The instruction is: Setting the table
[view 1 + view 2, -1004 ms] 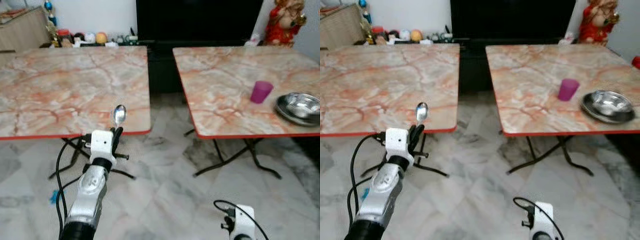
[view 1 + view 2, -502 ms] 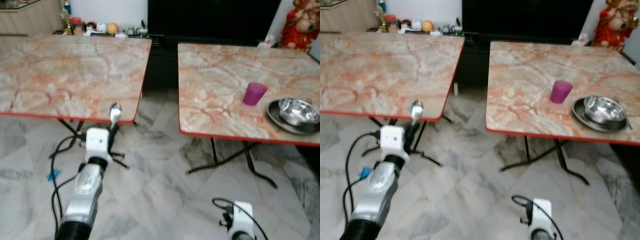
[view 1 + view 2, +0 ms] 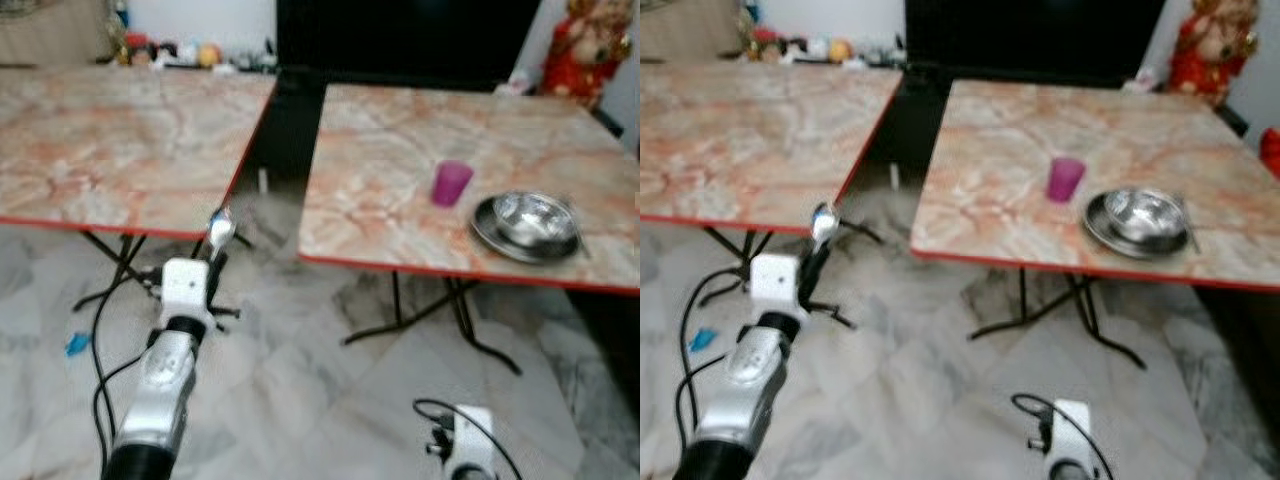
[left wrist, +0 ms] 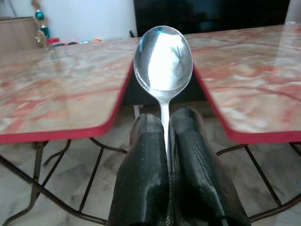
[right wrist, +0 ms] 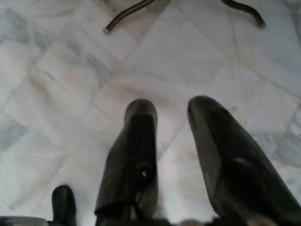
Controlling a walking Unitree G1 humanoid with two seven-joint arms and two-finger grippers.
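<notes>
While left hand (image 4: 167, 141) pinches handle, spoon (image 4: 163, 59) stands upright, bowl up.

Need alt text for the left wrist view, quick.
The left end effector grips a shiny metal spoon by its handle, bowl up. Beyond it stand two orange marble-patterned folding tables with red edges, a gap between them, over pale marble floor.

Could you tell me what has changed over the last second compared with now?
The view has swung right, so the camera turned; the things did not move. The left gripper still holds the spoon upright. The cup and bowl stay on the right table; the right gripper still hangs open.
</notes>
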